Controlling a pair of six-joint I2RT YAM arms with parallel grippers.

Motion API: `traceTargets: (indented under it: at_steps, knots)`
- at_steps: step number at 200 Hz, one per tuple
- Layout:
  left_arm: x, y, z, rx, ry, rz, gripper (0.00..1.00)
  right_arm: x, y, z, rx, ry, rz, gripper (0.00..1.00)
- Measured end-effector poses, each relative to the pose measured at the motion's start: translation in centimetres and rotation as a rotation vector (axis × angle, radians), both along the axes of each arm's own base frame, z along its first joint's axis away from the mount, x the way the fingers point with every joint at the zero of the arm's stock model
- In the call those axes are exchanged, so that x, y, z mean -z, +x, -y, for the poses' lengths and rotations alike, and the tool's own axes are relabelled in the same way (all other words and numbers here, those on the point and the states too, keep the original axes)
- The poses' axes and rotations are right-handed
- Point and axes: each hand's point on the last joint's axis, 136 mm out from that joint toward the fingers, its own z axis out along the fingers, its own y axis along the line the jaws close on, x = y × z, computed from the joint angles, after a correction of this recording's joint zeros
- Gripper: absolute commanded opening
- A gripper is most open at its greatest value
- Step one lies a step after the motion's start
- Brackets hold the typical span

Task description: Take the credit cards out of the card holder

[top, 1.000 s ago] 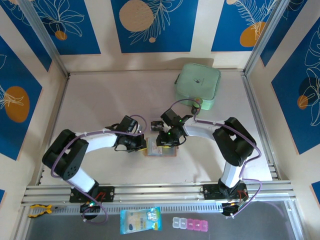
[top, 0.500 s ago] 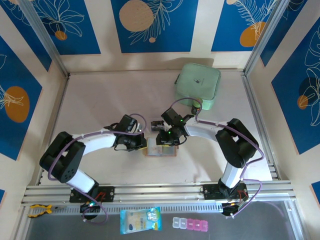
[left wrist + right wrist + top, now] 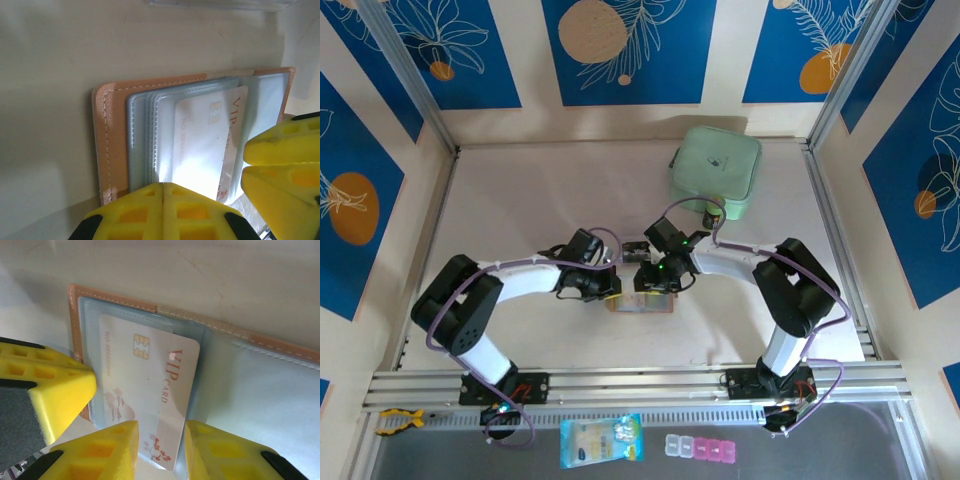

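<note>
Salmon-tan leather bifold card holder [image 3: 120, 302]: open flat on pale table [image 3: 520, 200] | top clear sleeve: white chip card with red VIP lettering [image 3: 145, 385], lower corner poking out | left gripper [image 3: 162, 200]: pressed together, seemingly pinning holder | right gripper [image 3: 160, 450]: part-spread astride that corner | step: extracting card | next: pinch, draw straight out

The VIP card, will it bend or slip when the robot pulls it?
Probably stiff: the card lies flat with straight edges. It looks glossy and thin, so it may slip when pinched. The holder seems light and might drag along unless the left gripper pins it.
</note>
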Motion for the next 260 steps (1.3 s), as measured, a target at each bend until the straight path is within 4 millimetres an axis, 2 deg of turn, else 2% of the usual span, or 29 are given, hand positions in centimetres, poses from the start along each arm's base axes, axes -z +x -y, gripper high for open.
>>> traceTargets:
  at_steps: [119, 260]
  knots:
    - [0.0, 0.1, 0.2, 0.004, 0.0, -0.003, 0.0, 1.1, -0.3, 0.4, 0.035, 0.074, -0.039, 0.3]
    - [0.0, 0.1, 0.2, 0.005, 0.001, -0.004, 0.0, 0.2, 0.1, -0.4, 0.092, 0.297, -0.063, 0.16]
